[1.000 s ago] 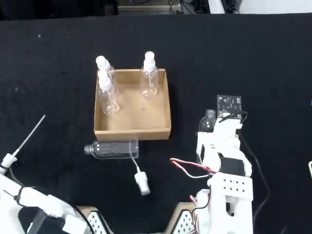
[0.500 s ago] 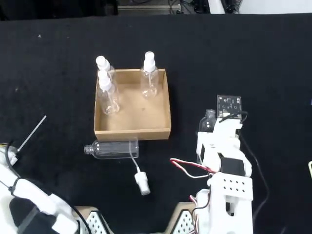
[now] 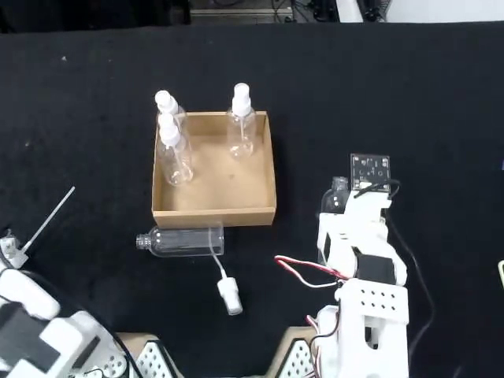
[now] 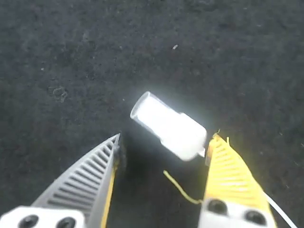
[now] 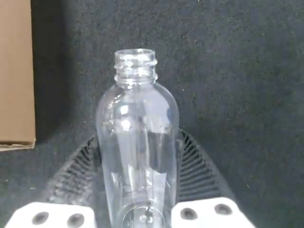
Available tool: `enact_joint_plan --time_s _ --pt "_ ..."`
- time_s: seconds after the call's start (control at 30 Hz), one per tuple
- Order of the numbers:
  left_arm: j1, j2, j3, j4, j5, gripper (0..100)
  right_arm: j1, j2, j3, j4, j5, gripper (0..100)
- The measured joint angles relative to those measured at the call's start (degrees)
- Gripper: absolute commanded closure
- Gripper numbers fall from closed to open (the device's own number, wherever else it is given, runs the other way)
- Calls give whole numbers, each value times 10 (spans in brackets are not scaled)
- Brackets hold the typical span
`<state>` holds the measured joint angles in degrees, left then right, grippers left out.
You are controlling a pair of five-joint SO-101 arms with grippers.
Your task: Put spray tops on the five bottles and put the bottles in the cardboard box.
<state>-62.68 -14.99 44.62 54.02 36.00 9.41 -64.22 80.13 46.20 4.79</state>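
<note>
The cardboard box (image 3: 214,209) holds three clear bottles with white spray tops (image 3: 174,150). A fourth bottle (image 3: 180,240), uncapped, lies on its side in front of the box. A loose spray top (image 3: 229,294) lies near it. My right gripper (image 5: 137,156) is shut on an upright open-necked bottle (image 5: 137,128), right of the box (image 3: 337,194). Another spray top (image 4: 168,127) lies on the cloth between my left gripper's (image 4: 164,140) open fingers, touching the yellow one. Its thin tube (image 3: 49,216) points toward the box.
Black cloth covers the whole table (image 3: 394,94). The left arm (image 3: 31,319) sits low at the near left corner. The right arm's body (image 3: 362,283) fills the near right, with red wires (image 3: 303,270) looping toward the loose spray top.
My left arm has come down closer to the cloth. The spray top with its tube stays on the cloth almost where it was. The right arm has not moved.
</note>
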Motion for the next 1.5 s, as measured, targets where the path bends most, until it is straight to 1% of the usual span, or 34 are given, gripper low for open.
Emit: enact_joint_plan --time_s 0.13,0.2,0.33,0.4,0.53,0.6,0.73,0.83,0.9,0.93,0.97,1.03,1.07,1.13,1.17,1.23,1.3,1.5 --pt "0 51 -4 -41 4 736 0 0 0 0 0 987" --pt "0 67 -12 -56 22 739 0 0 0 0 0 987" --pt "0 81 -19 -69 39 745 0 0 0 0 0 987" --pt "0 86 -22 -69 41 789 0 0 0 0 0 987" --pt "0 91 -22 -69 41 927 0 0 0 0 0 987" --pt "3 91 -23 -73 43 973 0 0 0 0 0 987" --pt "3 91 -33 -60 43 952 0 0 0 0 0 987" --pt "3 92 -50 -27 40 949 0 0 0 0 0 987" --pt "2 97 -73 -4 2 949 0 0 0 0 0 987" --pt "2 97 -85 8 -30 948 0 0 0 0 0 987" --pt "3 97 -98 19 -67 948 0 0 0 0 0 987" --pt "17 97 -118 39 -164 947 0 0 0 0 0 987" --pt "27 97 -125 46 -215 934 0 0 0 0 0 987" --pt "43 97 -129 50 -307 870 0 0 0 0 0 987" --pt "48 97 -129 52 -331 827 0 0 0 0 0 987" --pt "54 97 -129 52 -349 752 0 0 0 0 0 987" --pt "56 97 -129 55 -356 718 0 0 0 0 0 987" --pt "59 97 -128 55 -363 787 0 0 0 0 0 987"
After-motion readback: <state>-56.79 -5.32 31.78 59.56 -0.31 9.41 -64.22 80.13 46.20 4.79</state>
